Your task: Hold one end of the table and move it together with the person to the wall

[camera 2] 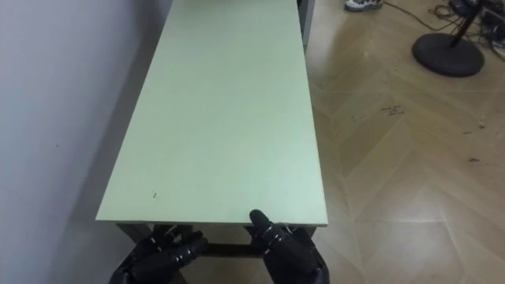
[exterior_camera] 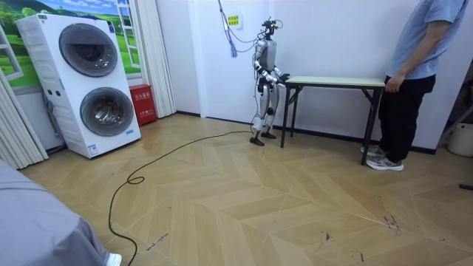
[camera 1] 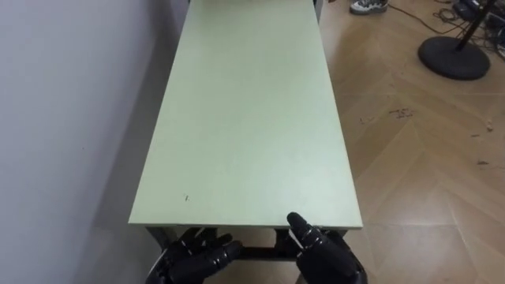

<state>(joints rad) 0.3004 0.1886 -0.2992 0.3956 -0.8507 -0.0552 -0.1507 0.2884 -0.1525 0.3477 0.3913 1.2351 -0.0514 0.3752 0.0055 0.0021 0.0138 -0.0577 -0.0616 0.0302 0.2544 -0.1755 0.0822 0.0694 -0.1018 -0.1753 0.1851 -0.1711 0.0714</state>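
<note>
Just above black left hand (camera 1: 197, 254) and black right hand (camera 1: 323, 254): near short edge of long pale green table (camera 1: 245, 118), stretching far ahead. Fingers loose, holding nothing.

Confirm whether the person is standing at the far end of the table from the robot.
Yes: in the room view the person stands at the end of the table opposite the robot.

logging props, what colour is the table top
Pale green table top, clearest in the left eye view.
</note>
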